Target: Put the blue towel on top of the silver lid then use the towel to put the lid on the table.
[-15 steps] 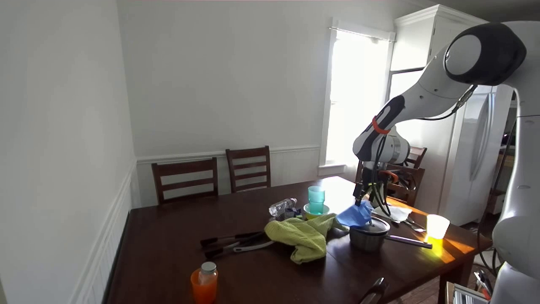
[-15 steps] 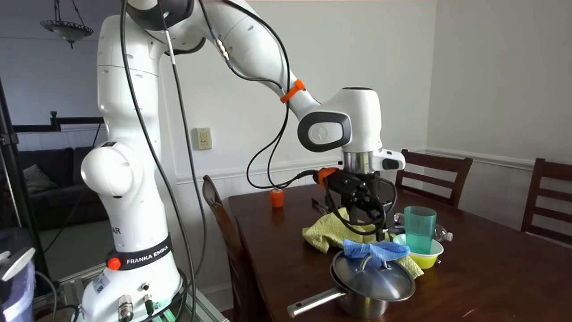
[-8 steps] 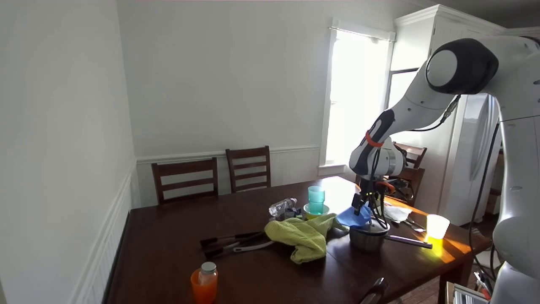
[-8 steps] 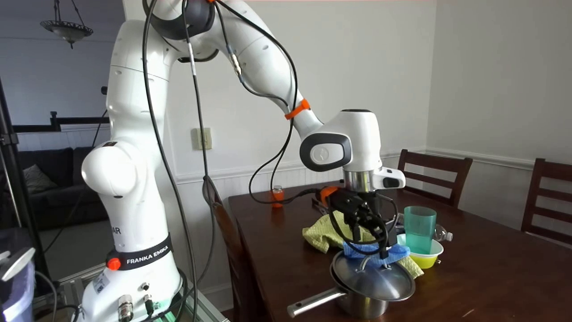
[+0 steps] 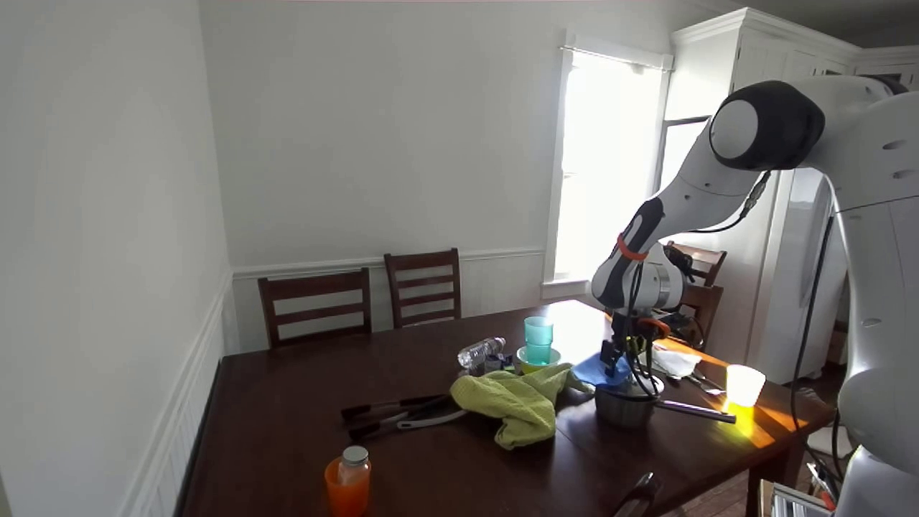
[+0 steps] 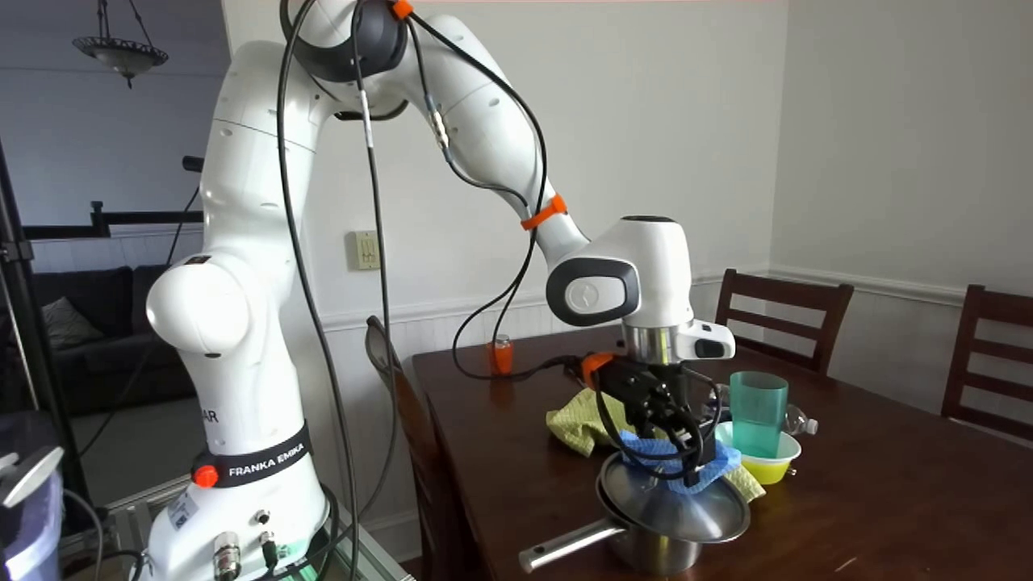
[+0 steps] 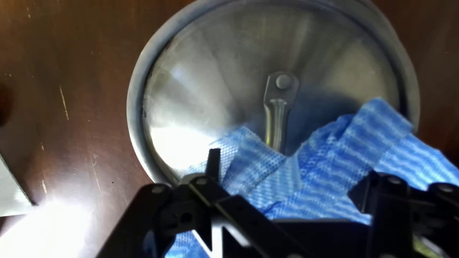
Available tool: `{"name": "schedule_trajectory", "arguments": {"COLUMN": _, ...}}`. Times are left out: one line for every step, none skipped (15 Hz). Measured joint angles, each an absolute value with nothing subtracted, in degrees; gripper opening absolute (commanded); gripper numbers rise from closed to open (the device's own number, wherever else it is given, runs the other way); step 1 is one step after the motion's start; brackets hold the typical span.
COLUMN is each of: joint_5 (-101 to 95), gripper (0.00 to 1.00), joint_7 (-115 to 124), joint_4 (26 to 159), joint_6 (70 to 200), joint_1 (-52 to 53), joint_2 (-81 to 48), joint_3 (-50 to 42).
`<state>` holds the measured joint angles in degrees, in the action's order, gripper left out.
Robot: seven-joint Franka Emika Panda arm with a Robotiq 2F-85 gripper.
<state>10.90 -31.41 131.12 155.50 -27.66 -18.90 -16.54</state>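
Observation:
The blue towel [image 6: 723, 463] lies crumpled over part of the silver lid [image 6: 710, 516]. The lid sits on a steel pot [image 6: 655, 557] on the table. In the wrist view the towel [image 7: 322, 172] covers the near part of the lid [image 7: 215, 79] and one end of the lid's handle [image 7: 278, 114]; the handle's far end is bare. My gripper [image 7: 287, 176] is open, its fingers spread on either side of a stretch of towel, low over the lid. In an exterior view the towel [image 5: 590, 370] hangs past the lid's side. Cables and the gripper hide part of the lid there.
The pot handle [image 6: 573, 545] sticks out sideways. A green towel [image 5: 513, 406], a teal cup [image 5: 538, 339] in a bowl [image 6: 771, 470] and a plastic bottle [image 5: 479, 352] stand close by. Utensils [image 5: 431, 418], an orange cup [image 5: 348, 492] and a white cup [image 5: 744, 385] are farther off.
The arm has come down, and the open gripper has moved from above the towel to down at it. The towel's front edge looks pressed lower on the lid. Lid and pot have not moved.

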Motion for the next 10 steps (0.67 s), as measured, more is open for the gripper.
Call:
{"name": "schedule_trajectory", "arguments": {"joint_5": 10.9, "gripper": 0.44, "joint_7": -31.4, "joint_4": 131.0, "joint_6": 155.5, "joint_1": -27.7, "joint_2": -19.1, "joint_3": -16.5}}
{"name": "schedule_trajectory", "arguments": {"joint_5": 10.9, "gripper": 0.38, "joint_7": -31.4, "joint_4": 131.0, "joint_6": 155.5, "joint_1": -27.7, "joint_2": -19.3, "joint_3": -16.4}}
{"name": "schedule_trajectory", "arguments": {"joint_5": 10.9, "gripper": 0.31, "joint_7": -31.3, "joint_4": 131.0, "joint_6": 155.5, "joint_1": -27.7, "joint_2": -19.3, "joint_3": -16.4}}
{"name": "schedule_trajectory", "arguments": {"joint_5": 10.9, "gripper": 0.24, "joint_7": -31.3, "joint_4": 130.9, "joint_6": 155.5, "joint_1": -27.7, "joint_2": -19.3, "joint_3": -16.3}}
{"name": "schedule_trajectory", "arguments": {"joint_5": 10.7, "gripper": 0.18, "joint_7": -31.0, "joint_4": 130.8, "joint_6": 155.5, "joint_1": -27.7, "joint_2": -19.3, "joint_3": -16.3}}
{"name": "schedule_trajectory", "arguments": {"joint_5": 10.1, "gripper": 0.1, "joint_7": -30.5, "joint_4": 130.6, "joint_6": 155.5, "joint_1": -27.7, "joint_2": -19.3, "joint_3": -16.4}}
{"name": "schedule_trajectory", "arguments": {"joint_5": 9.3, "gripper": 0.04, "joint_7": -29.7, "joint_4": 130.4, "joint_6": 155.5, "joint_1": -27.6, "joint_2": -19.3, "joint_3": -16.5}}
{"name": "schedule_trajectory", "arguments": {"joint_5": 8.6, "gripper": 0.01, "joint_7": -29.0, "joint_4": 130.3, "joint_6": 155.5, "joint_1": -27.6, "joint_2": -19.3, "joint_3": -16.5}}
{"name": "schedule_trajectory", "arguments": {"joint_5": 8.3, "gripper": 0.0, "joint_7": -28.5, "joint_4": 130.3, "joint_6": 155.4, "joint_1": -27.6, "joint_2": -19.2, "joint_3": -16.5}}
{"name": "schedule_trajectory", "arguments": {"joint_5": 8.1, "gripper": 0.0, "joint_7": -28.2, "joint_4": 130.3, "joint_6": 155.3, "joint_1": -27.6, "joint_2": -19.2, "joint_3": -16.5}}
